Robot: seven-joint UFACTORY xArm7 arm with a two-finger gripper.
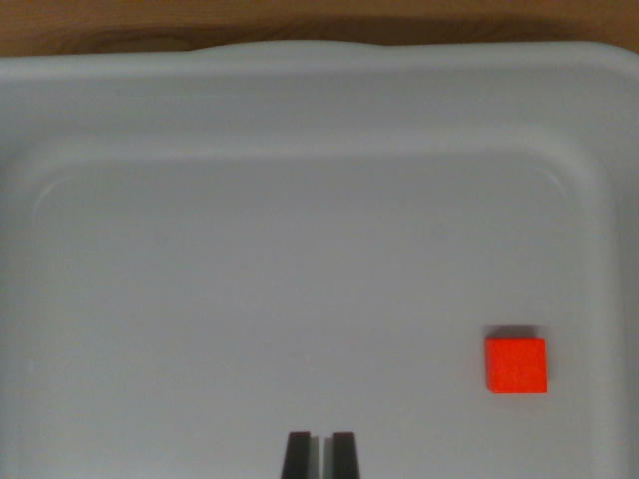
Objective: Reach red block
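Gripper [320, 454]: bottom centre of wrist view, two dark fingertips nearly together w/ only a thin slit btwn, nothing held.
Tray [200, 110]: white, fills most of view, rounded corners, floor bare on left + centre.
Red block [517, 365]: flat on tray floor, wrist view's right, lower part; well apart from gripper, near right wall.
Table [120, 25]: wood strip along top edge.

Red block [517, 365] in a pale grey tray [300, 90] (plain, unpatterned), black claw [320, 454], brown wood table [120, 25].
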